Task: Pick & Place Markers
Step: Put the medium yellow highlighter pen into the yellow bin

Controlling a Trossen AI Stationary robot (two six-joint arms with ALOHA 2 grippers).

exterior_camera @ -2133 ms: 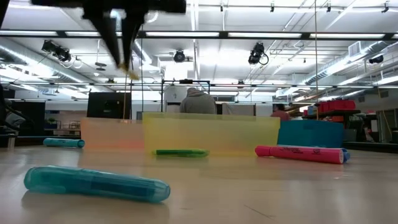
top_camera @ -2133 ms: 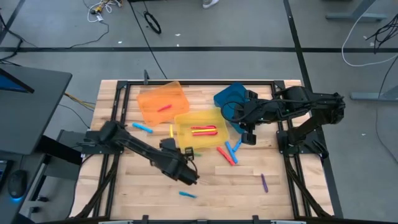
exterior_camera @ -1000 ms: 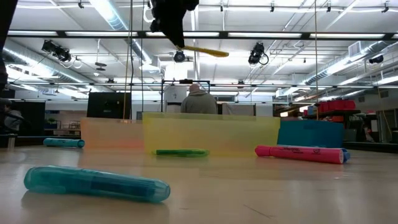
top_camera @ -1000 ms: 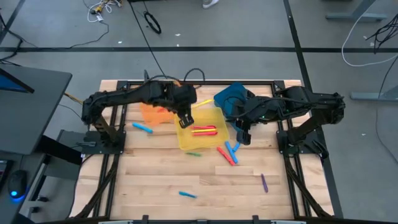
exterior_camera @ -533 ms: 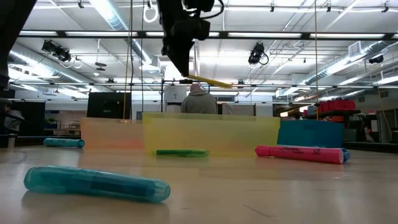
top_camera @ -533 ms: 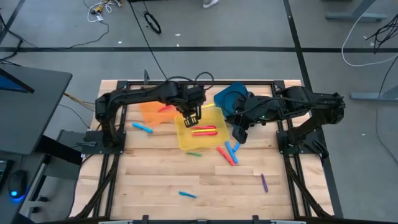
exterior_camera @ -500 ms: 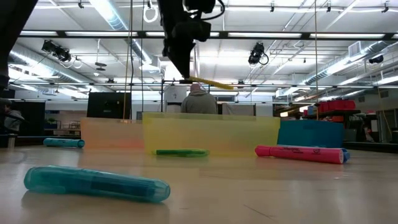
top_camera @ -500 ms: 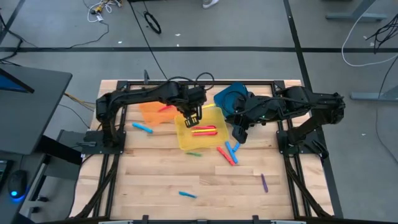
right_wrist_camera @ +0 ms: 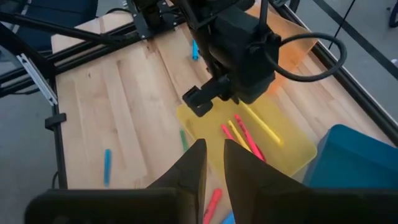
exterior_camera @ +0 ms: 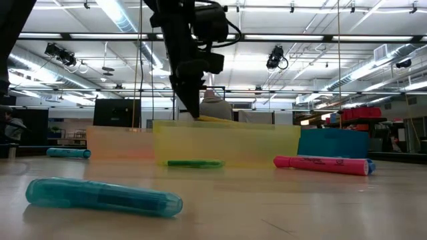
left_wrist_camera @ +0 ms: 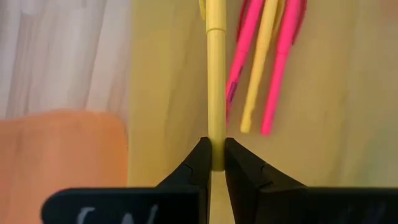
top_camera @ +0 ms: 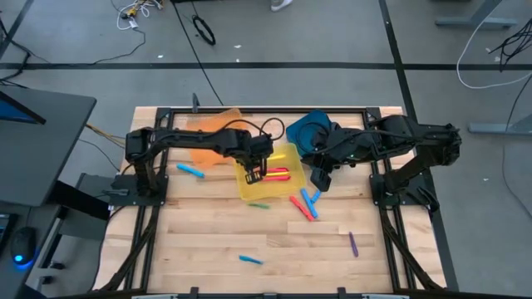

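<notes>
My left gripper [top_camera: 254, 173] hangs over the yellow bin [top_camera: 288, 156], shut on a yellow marker [left_wrist_camera: 216, 74]. In the low view the marker [exterior_camera: 219, 119] sits at the height of the bin's rim. Two pink markers and one yellow marker [left_wrist_camera: 264, 68] lie on the bin's floor. My right gripper [top_camera: 318, 179] hovers beside the blue bin [top_camera: 304, 130], its fingers [right_wrist_camera: 193, 165] narrowly apart with nothing between them. More markers lie flat on the table: blue [top_camera: 189, 170], green [top_camera: 259, 204], red [top_camera: 301, 208], purple [top_camera: 352, 243], teal [top_camera: 250, 260]. My left gripper pinches one end of the yellow marker [left_wrist_camera: 216, 158] between its two fingertips. The fingers come steeply from above. The marker sticks out beyond the fingertips, nearly level, and hangs clear above the bin's floor and the markers lying there.
An orange bin [top_camera: 208, 139] stands left of the yellow one, partly under the left arm. A dark metal frame [top_camera: 166, 112] runs around the table's edges. Bare wood lies toward the near edge, around the teal marker [exterior_camera: 103, 197].
My left gripper has come down with the yellow marker from well above the yellow bin to the height of its rim, after moving a fair way toward the far edge. It has stayed shut on the marker. My right gripper has rolled a little in place.
</notes>
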